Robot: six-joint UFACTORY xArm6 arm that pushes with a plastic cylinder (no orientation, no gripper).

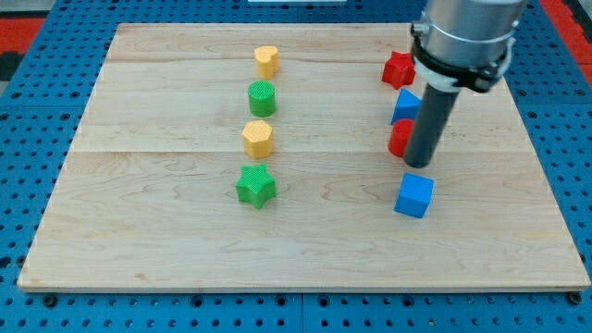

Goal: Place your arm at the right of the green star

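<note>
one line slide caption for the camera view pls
My tip sits among red and blue blocks, far to the view's right of the green star.

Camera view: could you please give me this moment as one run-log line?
tip: among right-hand blocks, just behind blue cube, beside red block | green star: far to the view's left of tip | goal: not reached

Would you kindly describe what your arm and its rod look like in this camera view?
My arm enters from the view's top right as a thick, smooth silver-grey cylinder ringed by a black band. Below it hangs a straight dark grey rod, round and plain, with no markings or cables visible. My tip is the rod's blunt flat lower end. There are no fingers.
</note>
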